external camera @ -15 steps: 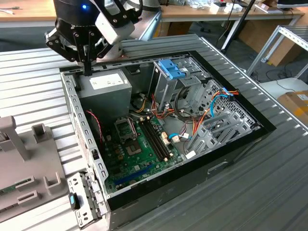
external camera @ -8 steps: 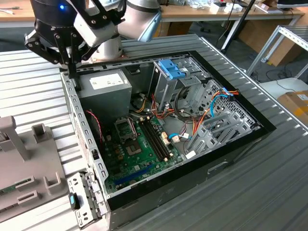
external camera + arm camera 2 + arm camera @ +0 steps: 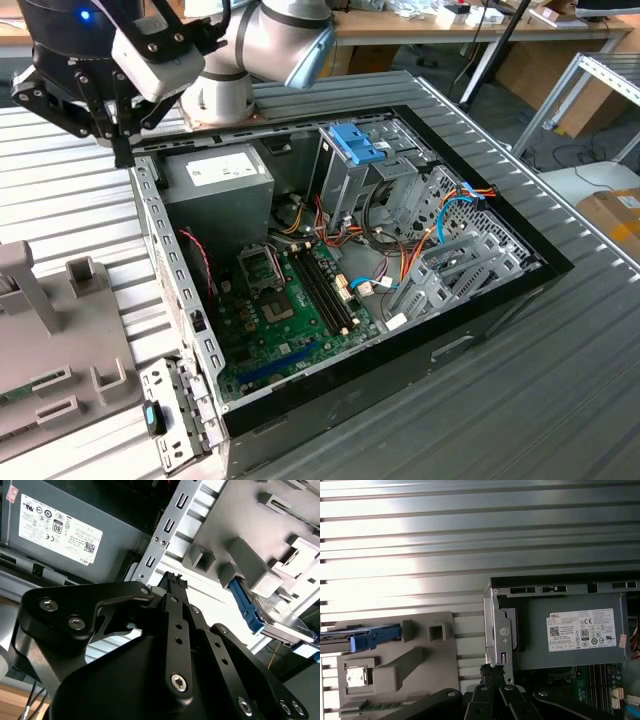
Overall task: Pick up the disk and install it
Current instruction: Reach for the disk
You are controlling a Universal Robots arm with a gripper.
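Observation:
The disk [image 3: 370, 635] stands on edge in a slot of the grey fixture tray [image 3: 420, 655]; one bright blue side rail shows along it. In the second wrist view the disk [image 3: 250, 607] shows that blue rail with a silver body behind it. My black gripper [image 3: 122, 150] hangs above the far left corner of the open computer case [image 3: 160, 230], between the tray and the power supply. Its fingertips are pressed together with nothing between them in both wrist views [image 3: 175, 580] [image 3: 492, 672]. The gripper is well apart from the disk.
A grey power supply box [image 3: 215, 175] with a white label fills the case corner under the gripper. A light-blue latch plate [image 3: 355, 143] tops the drive cage at the case's far side. Motherboard and loose cables [image 3: 400, 270] lie inside. The ribbed metal table [image 3: 560, 380] surrounds the case.

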